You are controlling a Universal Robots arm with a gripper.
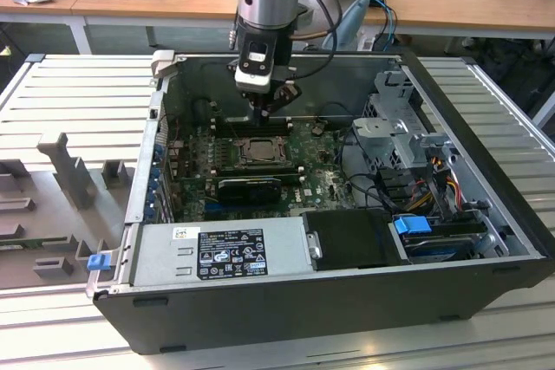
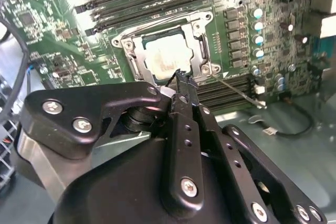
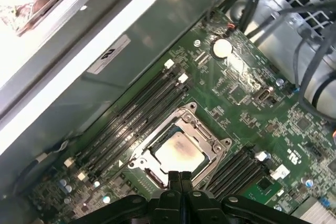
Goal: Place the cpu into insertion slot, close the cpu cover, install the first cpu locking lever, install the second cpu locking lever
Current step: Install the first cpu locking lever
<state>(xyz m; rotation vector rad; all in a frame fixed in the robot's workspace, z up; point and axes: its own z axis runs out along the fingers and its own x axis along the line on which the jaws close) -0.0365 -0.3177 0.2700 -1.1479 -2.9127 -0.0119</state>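
1. In the exterior view, the arm is hanging over the open computer case (image 1: 303, 309), which is resting on the slatted worktop (image 1: 78, 93). The pincer (image 1: 267, 110) is hovering just above the green board. The insertion slot (image 1: 239, 155) is lying near its tip, at about six o'clock. The cpu (image 1: 258, 152) is sitting inside that slot as a pale square. The power supply (image 1: 221, 253) is lying at six o'clock from the slot, and the drive cage (image 1: 399, 127) at three o'clock.

2. In the second wrist view, the pincer (image 2: 181, 77) is pressing its fingers together and is pinching nothing that I can make out. Its tip is pointing at the slot's edge, with the cpu (image 2: 167, 56) lying just beyond it. The cpu cover (image 2: 203, 55) seems to be lying flat around the chip, which is showing through the cut-out. A thin locking lever (image 2: 237, 91) is sticking out from the cover's corner, just beside the tip. Its long axis is running away from the slot across the dark memory slots (image 2: 220, 98). I judge it unlatched, though not with certainty.

3. In the first wrist view, the two fingertips of the pincer (image 3: 181, 178) are touching each other. The cpu (image 3: 178, 153) is lying just past them, framed by the cpu cover (image 3: 202, 129).
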